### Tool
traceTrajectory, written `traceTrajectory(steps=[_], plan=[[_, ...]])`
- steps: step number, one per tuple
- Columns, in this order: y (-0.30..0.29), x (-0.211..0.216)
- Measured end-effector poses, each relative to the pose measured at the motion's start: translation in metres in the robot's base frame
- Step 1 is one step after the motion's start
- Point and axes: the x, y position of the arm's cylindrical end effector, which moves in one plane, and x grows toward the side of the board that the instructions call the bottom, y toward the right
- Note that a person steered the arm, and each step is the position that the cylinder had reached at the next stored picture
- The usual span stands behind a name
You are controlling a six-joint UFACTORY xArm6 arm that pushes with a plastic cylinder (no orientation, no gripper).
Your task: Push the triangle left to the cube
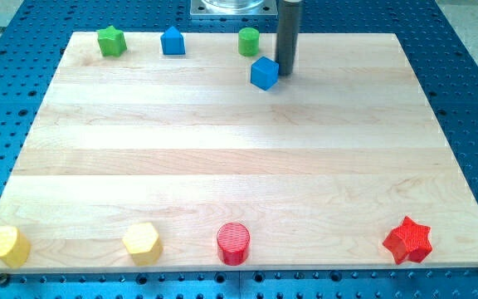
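Observation:
A blue cube [264, 72] lies near the view's top, a little right of centre. A blue triangle-topped block [173, 41] stands at the view's top, left of the cube and well apart from it. My tip [285, 74] is at the cube's right side, touching or almost touching it. The rod rises straight up from there to the view's top edge.
A green star [111, 41] and a green cylinder [248, 41] stand along the wooden board's top edge [338, 36]. Along the bottom edge are two yellow blocks [7, 245] [143, 242], a red cylinder [234, 243] and a red star [407, 240]. A blue perforated table surrounds the board.

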Motion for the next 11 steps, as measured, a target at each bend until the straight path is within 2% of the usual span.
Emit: traceTrajectory(steps=[1, 2, 3, 4, 5, 6, 7, 8, 10, 11], plan=[[0.001, 0.023], [-0.078, 0.024], [-0.175, 0.060], [-0.258, 0.052], [-0.310, 0.000], [-0.317, -0.025], [-0.308, -0.025], [-0.268, -0.043], [-0.241, -0.102], [-0.197, -0.100]])
